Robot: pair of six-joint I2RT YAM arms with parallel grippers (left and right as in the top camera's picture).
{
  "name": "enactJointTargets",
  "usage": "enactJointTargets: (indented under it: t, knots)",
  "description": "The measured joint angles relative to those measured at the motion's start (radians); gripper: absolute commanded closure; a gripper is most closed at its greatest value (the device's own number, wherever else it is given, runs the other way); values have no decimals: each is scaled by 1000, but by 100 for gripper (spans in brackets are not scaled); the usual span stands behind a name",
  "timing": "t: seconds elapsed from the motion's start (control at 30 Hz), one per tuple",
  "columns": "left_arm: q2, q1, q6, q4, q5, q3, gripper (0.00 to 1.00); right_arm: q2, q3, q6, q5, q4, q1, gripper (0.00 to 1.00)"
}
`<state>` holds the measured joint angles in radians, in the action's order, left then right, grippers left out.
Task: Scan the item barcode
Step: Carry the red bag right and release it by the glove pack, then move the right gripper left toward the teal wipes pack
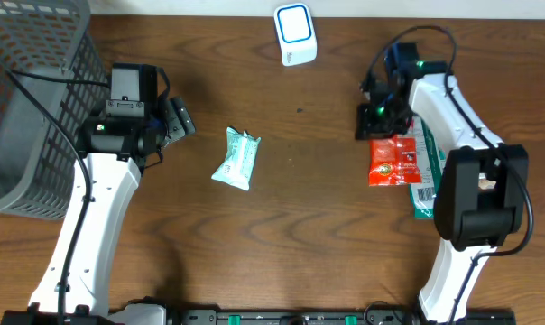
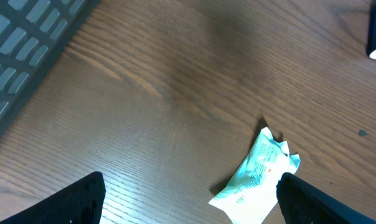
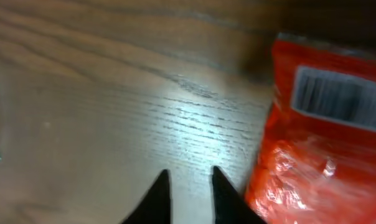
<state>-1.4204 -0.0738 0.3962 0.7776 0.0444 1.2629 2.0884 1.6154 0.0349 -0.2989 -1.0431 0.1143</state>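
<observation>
Since the red packet (image 1: 394, 161) lies flat on the right side of the bench (image 1: 300, 235) with nothing gripping it, the step in hand looks like the pick-up that comes before any scan. The right wrist view shows its barcode (image 3: 340, 96) face up, blurred but plainly a white panel with black bars.

The right pincer (image 3: 189, 180) is low over the wood just beside the packet's edge, not around it. Its tips are narrow, with only a slit of bench between them and nothing in that slit. From overhead, the right pincer (image 1: 378, 113) sits at the packet's far left corner.

A green packet (image 1: 423, 194) lies against the red one on its right, partly under the right arm.

The next move probably calls for the tips to spread, shift over the packet's edge and close on the wrapper. The packet then has to be carried with its barcode turned toward the white and blue scanner (image 1: 295, 34) at the far edge, well apart from it. Thin, slippery film may slide or crumple when pinched.

Further left, a pale mint packet (image 1: 236, 158) lies mid-bench. The left pincer (image 2: 189, 186) hangs wide and empty above the wood near it. A grey mesh basket (image 1: 29, 90) fills the far left corner.
</observation>
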Motion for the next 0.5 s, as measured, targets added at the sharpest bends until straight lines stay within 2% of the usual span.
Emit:
enactJointTargets:
  t: [0.13, 0.4, 0.5]
  knots:
    - [0, 0, 0, 0, 0, 0, 12, 0, -64, 42, 65, 48, 6, 90]
    - [0, 0, 0, 0, 0, 0, 12, 0, -75, 116, 257, 54, 6, 82]
    - [0, 0, 0, 0, 0, 0, 12, 0, -75, 122, 269, 55, 6, 75]
